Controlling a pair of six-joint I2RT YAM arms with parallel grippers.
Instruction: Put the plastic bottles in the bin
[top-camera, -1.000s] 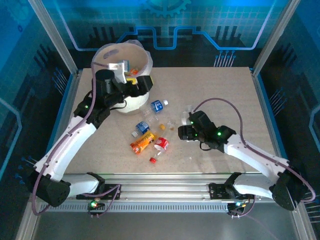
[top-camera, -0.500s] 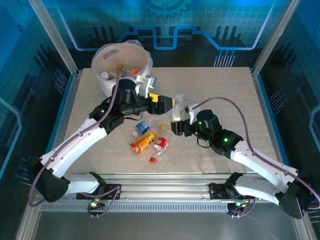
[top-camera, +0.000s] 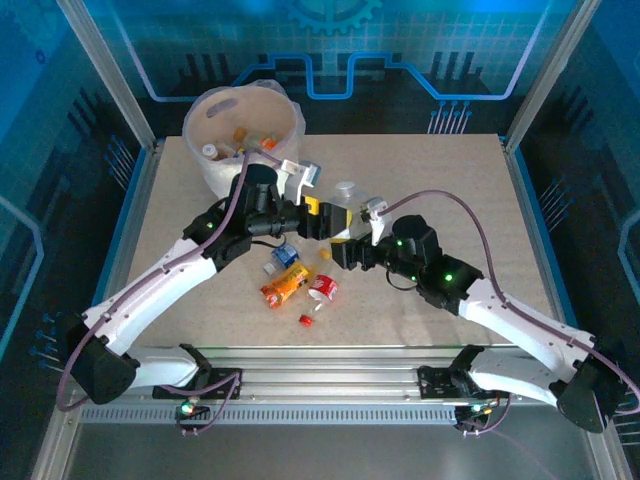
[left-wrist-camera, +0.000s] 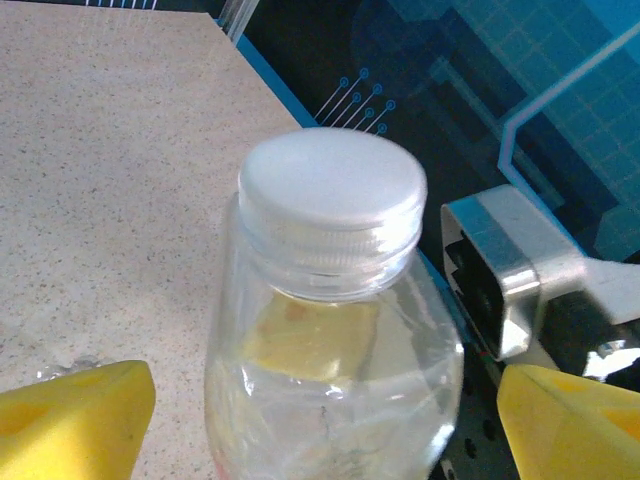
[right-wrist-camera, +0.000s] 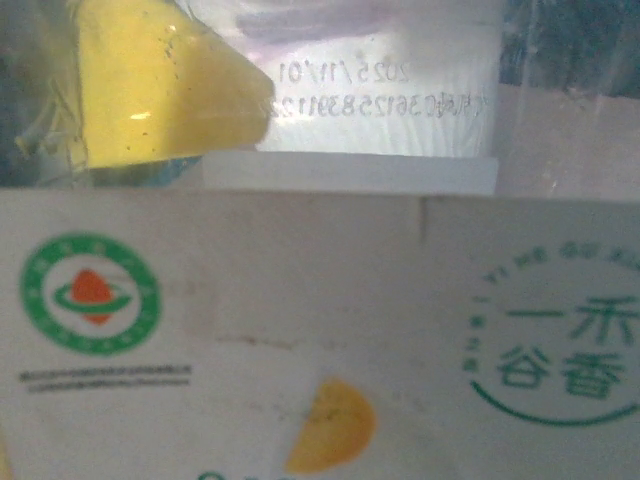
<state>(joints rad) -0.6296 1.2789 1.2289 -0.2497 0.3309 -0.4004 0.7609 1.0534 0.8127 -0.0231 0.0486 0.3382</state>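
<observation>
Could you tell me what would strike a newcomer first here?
Both arms meet mid-table at a white-capped bottle: the right gripper grips its labelled body, the left gripper stands open around it. Far left, the white bin holds several bottles; loose bottles lie near the front.

You get the white-capped bottle (left-wrist-camera: 330, 300) cut off below its shoulder at the left wrist view's bottom edge. From above, the left gripper (top-camera: 325, 212) and right gripper (top-camera: 352, 232) hide much of its body.
</observation>
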